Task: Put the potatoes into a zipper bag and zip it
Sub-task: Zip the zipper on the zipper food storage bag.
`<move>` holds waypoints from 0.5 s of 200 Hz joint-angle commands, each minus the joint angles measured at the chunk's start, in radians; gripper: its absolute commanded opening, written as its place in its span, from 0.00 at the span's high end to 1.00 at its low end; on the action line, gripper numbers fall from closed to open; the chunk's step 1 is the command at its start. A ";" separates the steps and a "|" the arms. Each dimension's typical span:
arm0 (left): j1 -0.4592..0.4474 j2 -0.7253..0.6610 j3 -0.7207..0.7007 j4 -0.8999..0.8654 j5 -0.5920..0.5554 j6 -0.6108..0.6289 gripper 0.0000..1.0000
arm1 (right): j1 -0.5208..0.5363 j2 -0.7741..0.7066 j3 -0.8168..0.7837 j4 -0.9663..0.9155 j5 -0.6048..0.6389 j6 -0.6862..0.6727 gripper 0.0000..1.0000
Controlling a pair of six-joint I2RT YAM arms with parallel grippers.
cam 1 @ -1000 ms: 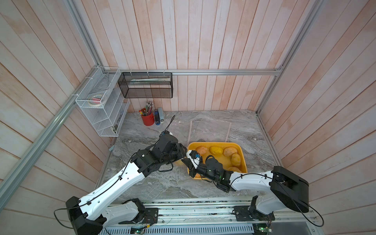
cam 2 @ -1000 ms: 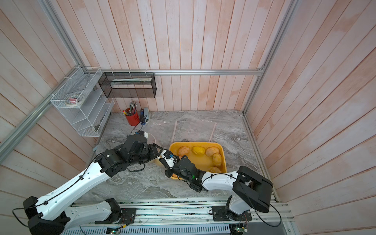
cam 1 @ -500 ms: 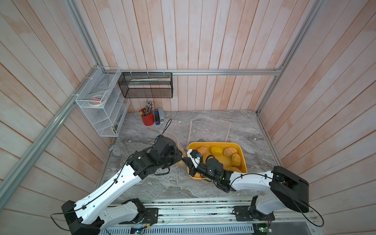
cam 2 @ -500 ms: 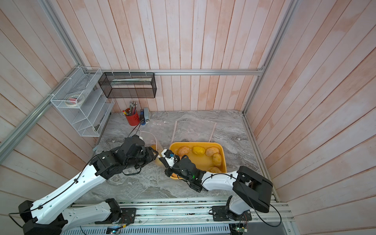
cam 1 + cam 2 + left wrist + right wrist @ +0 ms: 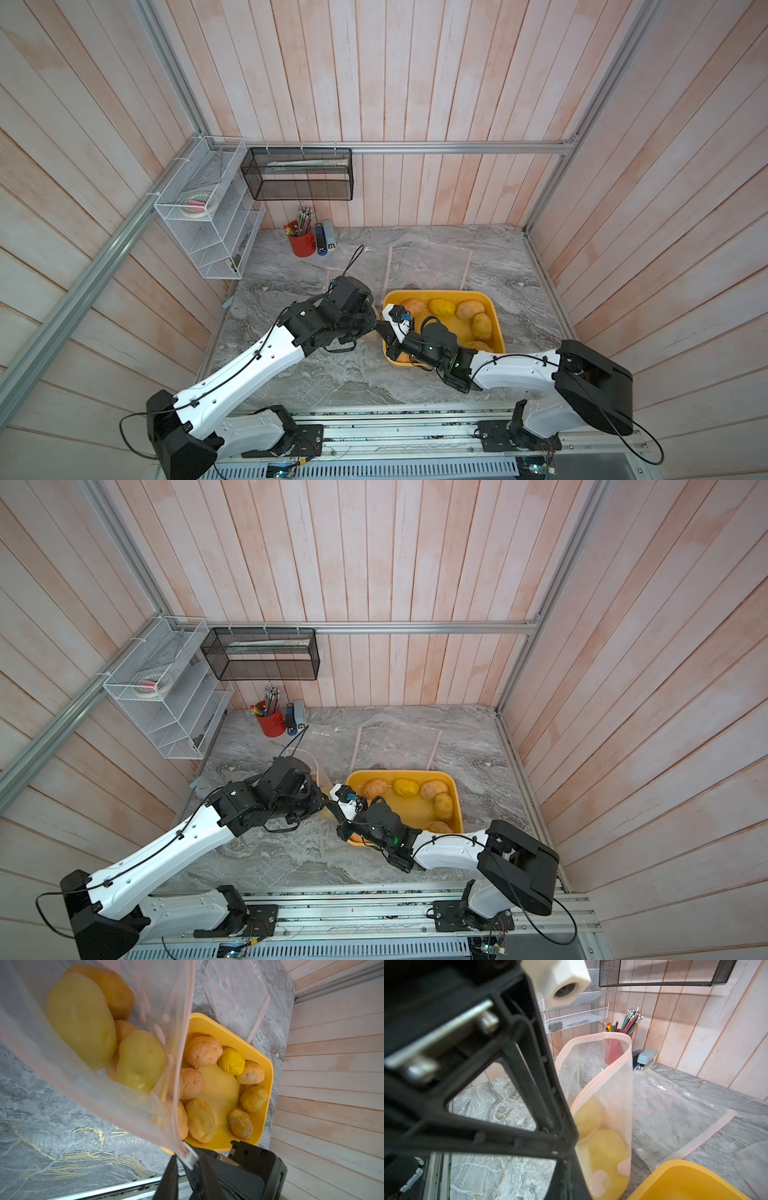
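Note:
A clear zipper bag (image 5: 318, 771) with pink seal strips stands left of the yellow tray (image 5: 496, 328), mostly hidden under my left arm in both top views. Several yellow and tan potatoes (image 5: 81, 1022) lie inside it. More potatoes (image 5: 202, 1051) sit in the tray (image 5: 268, 1088). My left gripper (image 5: 188, 1159) is closing around the white zipper slider (image 5: 190, 1155) at the bag's near corner. My right gripper (image 5: 572, 1159) reaches over the tray's left end and is shut on the bag's edge just below that corner. The bag's mouth (image 5: 602, 1043) gapes open.
Spare flat bags (image 5: 428, 266) lie on the marble behind the tray. A red pencil cup (image 5: 302, 245) and a stapler (image 5: 328, 235) stand at the back left. A white wire rack (image 5: 208, 224) and a black mesh basket (image 5: 299, 178) hang on the walls.
My left gripper's jaws have narrowed from about half open around the zipper slider, and the left wrist shifted slightly. The right arm has kept still, holding the bag.

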 commanded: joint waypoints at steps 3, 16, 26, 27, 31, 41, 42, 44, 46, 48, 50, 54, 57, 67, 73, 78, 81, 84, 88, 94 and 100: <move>0.032 -0.006 -0.006 0.014 0.022 0.015 0.83 | 0.007 -0.022 0.027 0.023 0.002 -0.002 1.00; 0.055 -0.009 -0.023 0.029 0.048 0.017 0.84 | 0.007 -0.025 0.027 0.023 -0.006 0.000 1.00; 0.067 -0.012 -0.036 0.045 0.062 0.020 0.84 | 0.010 -0.027 0.028 0.022 -0.010 0.001 1.00; 0.068 -0.011 -0.036 0.046 0.063 0.020 0.84 | 0.009 -0.027 0.027 0.022 -0.010 0.001 1.00; 0.071 -0.012 -0.039 0.049 0.065 0.019 0.83 | 0.010 -0.027 0.027 0.021 -0.011 0.001 1.00; 0.074 -0.012 -0.041 0.052 0.065 0.020 0.82 | 0.009 -0.027 0.028 0.020 -0.013 0.001 1.00; 0.075 -0.011 -0.040 0.052 0.064 0.020 0.81 | 0.009 -0.027 0.028 0.020 -0.013 0.001 1.00; 0.076 -0.012 -0.040 0.053 0.064 0.020 0.79 | 0.010 -0.027 0.029 0.019 -0.014 0.002 1.00; 0.076 -0.012 -0.039 0.054 0.064 0.022 0.78 | 0.011 -0.027 0.029 0.019 -0.014 0.003 1.00; 0.076 -0.011 -0.038 0.054 0.064 0.022 0.76 | 0.011 -0.027 0.028 0.020 -0.014 0.002 1.00; 0.076 -0.010 -0.039 0.054 0.064 0.022 0.74 | 0.011 -0.027 0.028 0.020 -0.014 0.002 1.00; 0.076 -0.009 -0.037 0.054 0.064 0.022 0.71 | 0.012 -0.027 0.030 0.019 -0.014 0.001 1.00; 0.076 -0.010 -0.037 0.054 0.065 0.022 0.69 | 0.011 -0.027 0.030 0.018 -0.013 0.002 1.00; 0.076 -0.010 -0.035 0.060 0.067 0.025 0.64 | 0.013 -0.027 0.030 0.018 -0.012 0.000 1.00; 0.077 -0.009 -0.034 0.060 0.068 0.027 0.62 | 0.013 -0.025 0.031 0.018 -0.012 0.000 1.00; 0.078 -0.009 -0.033 0.060 0.067 0.026 0.61 | 0.013 -0.025 0.031 0.018 -0.013 0.000 1.00; 0.078 -0.008 -0.033 0.060 0.066 0.027 0.61 | 0.013 -0.025 0.031 0.017 -0.012 0.000 1.00; 0.078 -0.009 -0.031 0.060 0.065 0.028 0.61 | 0.012 -0.025 0.031 0.017 -0.012 -0.001 1.00; 0.078 -0.008 -0.031 0.060 0.064 0.028 0.61 | 0.012 -0.025 0.033 0.016 -0.012 -0.001 1.00; 0.079 -0.006 -0.031 0.060 0.063 0.028 0.61 | 0.012 -0.024 0.033 0.017 -0.012 -0.002 1.00; 0.079 -0.007 -0.032 0.061 0.062 0.029 0.62 | 0.012 -0.023 0.033 0.017 -0.012 -0.002 1.00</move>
